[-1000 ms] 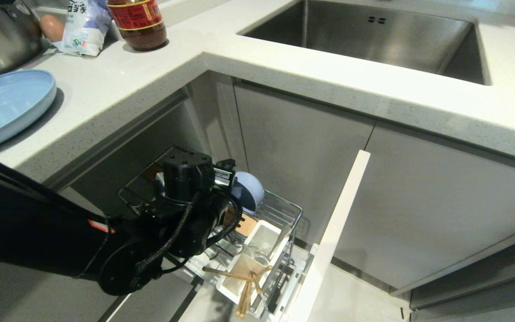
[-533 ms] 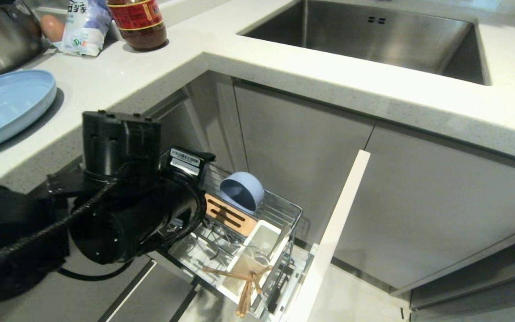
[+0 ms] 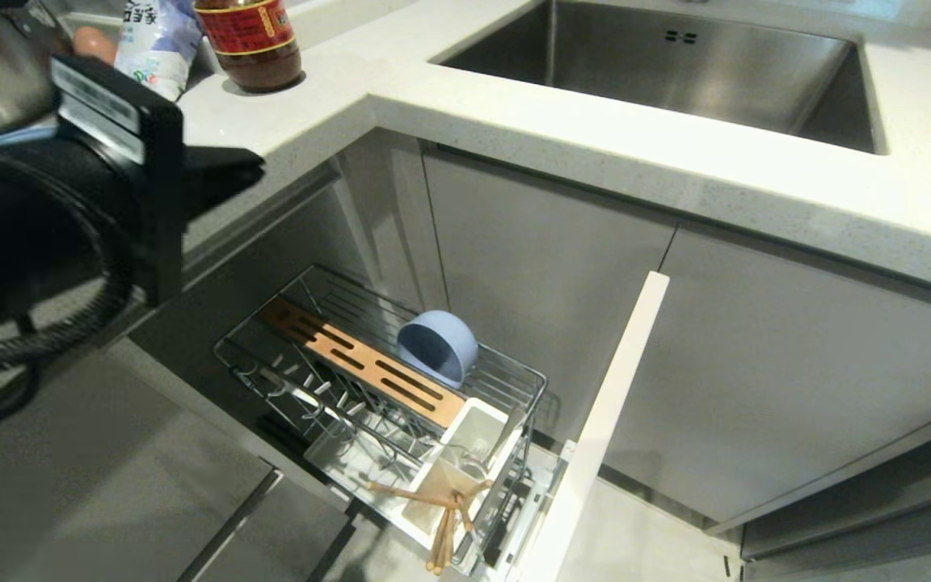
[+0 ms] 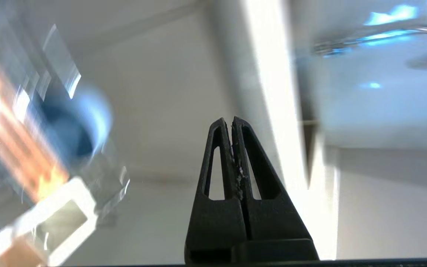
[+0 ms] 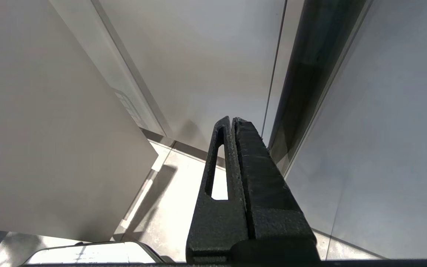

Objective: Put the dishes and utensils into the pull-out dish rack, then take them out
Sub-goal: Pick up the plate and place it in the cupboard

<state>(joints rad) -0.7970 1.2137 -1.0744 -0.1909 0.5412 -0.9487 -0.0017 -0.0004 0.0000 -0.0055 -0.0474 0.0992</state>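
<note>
- Chopsticks: several light wood sticks, at the near end of the rack, leaning out of the utensil cup.
- Utensil cup: white plastic, near end of the rack; thin silver utensils stand inside, fork or spoon not told apart.
- Pull-out dish rack: chrome wire basket, drawn out from under the desk, fixed to a narrow pale cabinet front.
- Wood strip: slotted, running along the rack's length; plate prongs beside it stand bare.
- Bowl: pale blue, on its side in the rack, just beside the near part of the wood strip.
- Left claw: clenched, nothing between the fingers; raised at the left, above the rack and level with the desk edge.
- Right claw: clenched, holding nothing; parked low beside cabinet panels.
- Desk: pale stone top, L-shaped.
- Plate: mostly hidden behind the left arm; position cannot be told.
- Steel sink: set in the desk, far right.
- Sauce jar and white bag: far left on the desk, side by side.
</note>
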